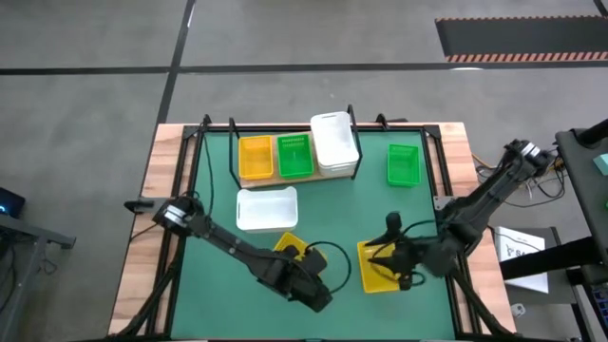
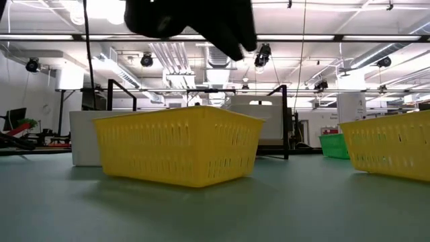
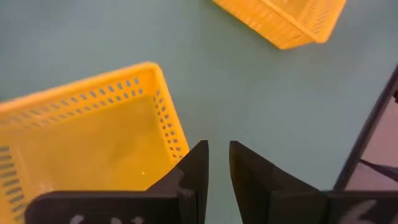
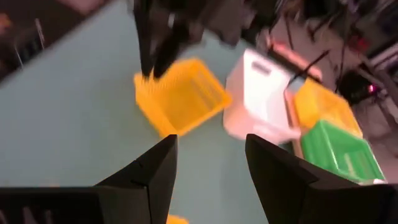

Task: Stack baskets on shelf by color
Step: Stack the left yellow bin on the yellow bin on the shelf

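Observation:
On the shelf at the far side sit a yellow basket, a green basket and a white stack. Resting flat on the green mat are a green basket, a white basket and two yellow baskets. My left gripper hovers near the front edge beside the left yellow basket's corner. It is open by a narrow gap with only mat between its fingers. My right gripper hangs partly open above the right yellow basket, holding nothing.
The shelf's black wire frame rises at the far side. The table's wooden borders flank the mat. In the right wrist view my left arm stands over the left yellow basket. Bare mat lies between the two yellow baskets.

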Robot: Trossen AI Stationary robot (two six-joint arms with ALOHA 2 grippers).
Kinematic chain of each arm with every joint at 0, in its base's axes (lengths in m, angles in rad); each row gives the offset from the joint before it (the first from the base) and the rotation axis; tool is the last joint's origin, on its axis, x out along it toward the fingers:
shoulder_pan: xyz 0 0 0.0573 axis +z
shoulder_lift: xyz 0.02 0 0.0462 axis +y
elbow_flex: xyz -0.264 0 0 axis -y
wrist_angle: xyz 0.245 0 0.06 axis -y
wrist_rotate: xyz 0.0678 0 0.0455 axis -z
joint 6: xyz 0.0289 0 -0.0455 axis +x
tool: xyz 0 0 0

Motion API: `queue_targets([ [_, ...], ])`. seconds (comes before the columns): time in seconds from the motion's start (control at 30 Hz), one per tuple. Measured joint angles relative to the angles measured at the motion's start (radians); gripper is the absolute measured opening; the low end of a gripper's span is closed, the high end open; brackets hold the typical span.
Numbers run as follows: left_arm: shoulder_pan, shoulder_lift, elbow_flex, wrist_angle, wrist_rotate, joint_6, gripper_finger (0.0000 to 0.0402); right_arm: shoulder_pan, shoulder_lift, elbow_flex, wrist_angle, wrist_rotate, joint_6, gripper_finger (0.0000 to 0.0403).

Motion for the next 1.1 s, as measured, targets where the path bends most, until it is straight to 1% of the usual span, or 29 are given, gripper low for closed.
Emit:
queue_targets([
  [0.07,0.007,0.0,-0.008,0.012,-0.001,0.016,0.0048,0.0,-0.058,-0.044,0.078,-0.002,-0.029,0.0183],
  [0.13,0.012,0.0,-0.034,0.026,-0.001,0.015,0.0051,0.0,-0.108,-0.08,0.116,-0.003,-0.045,0.0183],
  [0.27,0.023,0.0,-0.06,0.023,0.018,0.009,0.0078,0.0,-0.173,-0.127,0.142,-0.003,-0.044,0.0183],
  [0.37,0.034,0.01,-0.06,0.04,0.04,0.008,0.0111,0.0,-0.195,-0.161,0.174,-0.003,-0.053,0.0183],
  [0.5,0.053,0.038,-0.062,0.078,0.04,0.0,0.0154,0.0,-0.204,-0.179,0.19,-0.004,-0.09,0.0183],
  [0.57,0.063,0.055,-0.061,0.079,0.037,-0.018,0.0166,0.0,-0.205,-0.18,0.193,-0.004,-0.092,0.0183],
  [0.67,0.069,0.079,-0.061,0.081,0.031,-0.018,0.017,0.0,-0.204,-0.181,0.192,-0.004,-0.093,0.0183],
  [0.8,0.073,0.097,-0.062,0.097,0.045,-0.019,0.0169,0.0,-0.204,-0.181,0.189,-0.004,-0.102,0.0183],
  [0.9,0.073,0.097,-0.062,0.099,0.051,-0.019,0.0154,0.0,-0.204,-0.181,0.189,-0.004,-0.104,0.0183],
  [1.0,0.073,0.098,-0.062,0.098,0.052,-0.018,0.0118,0.0,-0.204,-0.181,0.19,-0.004,-0.109,0.0183],
  [1.1,0.072,0.098,-0.062,0.098,0.052,-0.017,0.0063,0.0,-0.204,-0.181,0.19,-0.004,-0.112,0.0183],
])
